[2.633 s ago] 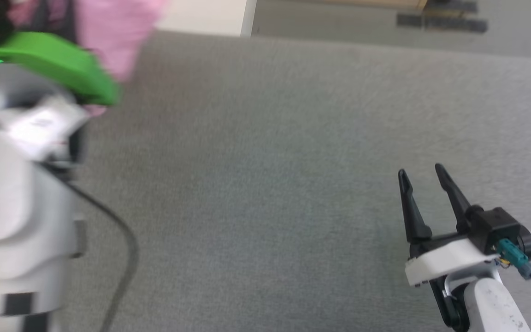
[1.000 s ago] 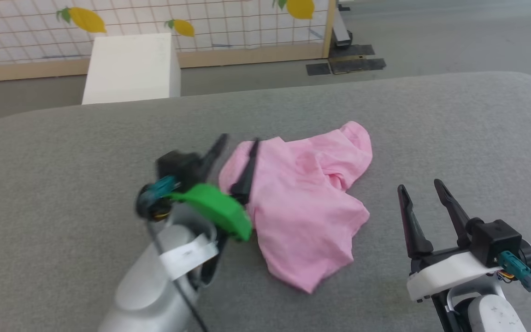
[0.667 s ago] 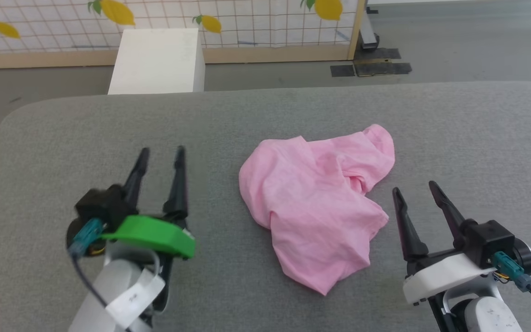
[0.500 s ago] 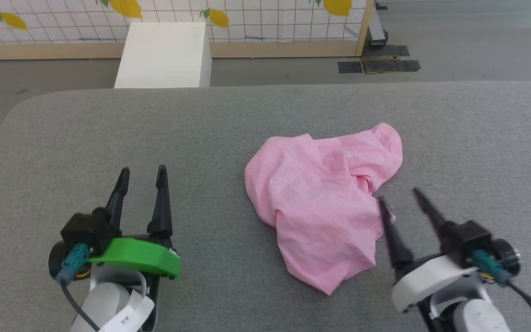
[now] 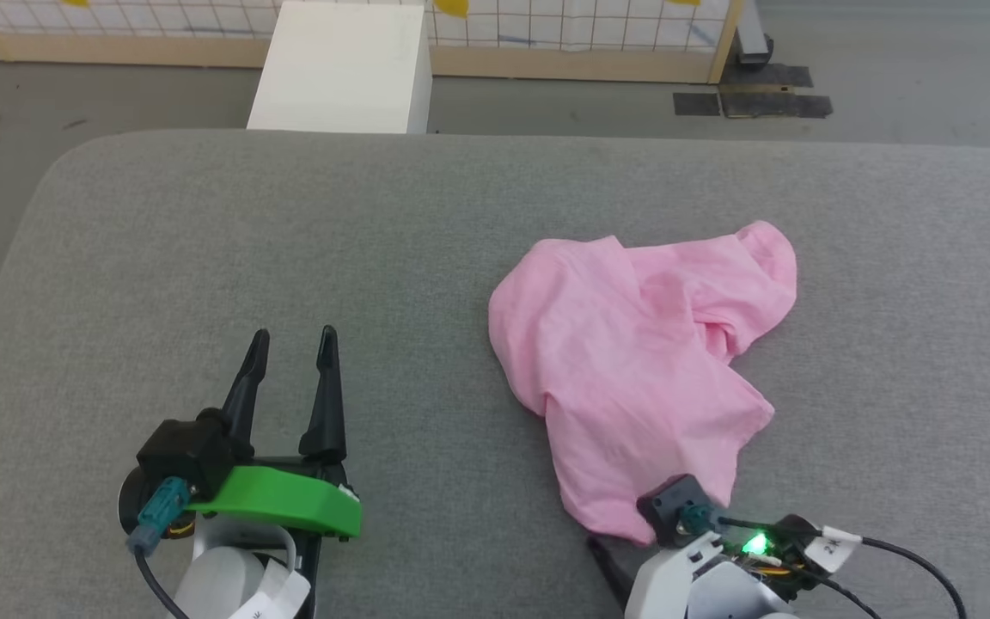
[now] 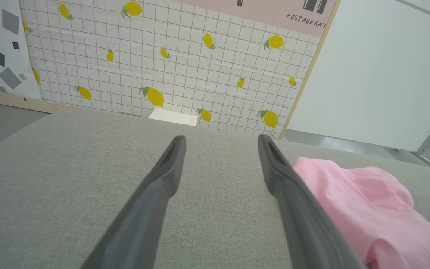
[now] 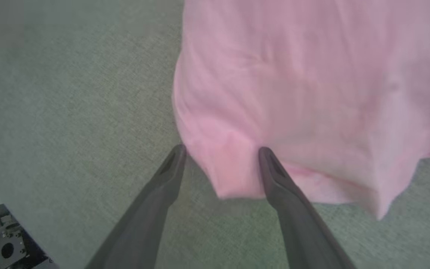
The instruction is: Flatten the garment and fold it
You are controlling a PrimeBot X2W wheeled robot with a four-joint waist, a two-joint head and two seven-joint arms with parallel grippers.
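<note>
Crumpled pink garment (image 5: 632, 361) on the gray cloth-covered table (image 5: 246, 223), a bit right of the middle. Bunched up with folds, with one rounded lump at the far right end. Pointed near corner down toward the robot.

Left gripper (image 5: 294, 334) low on the left, well apart from the garment. Two dark fingers pointing away and spread wide. Nothing between them, just bare gray table below.

Right gripper (image 7: 221, 148) right at the near corner of the garment, pointing down at it. Fingers spread wide too, with that pink corner sitting in the gap between the tips. Not pinched on it. Hard to tell whether the tips touch the cloth; a bit blurry there.

Beyond the far edge of the table, a white box (image 5: 340, 69) on the gray floor (image 5: 117, 94). Behind that, a white grid wall (image 6: 125, 56) with yellow lemons (image 6: 155, 96).
</note>
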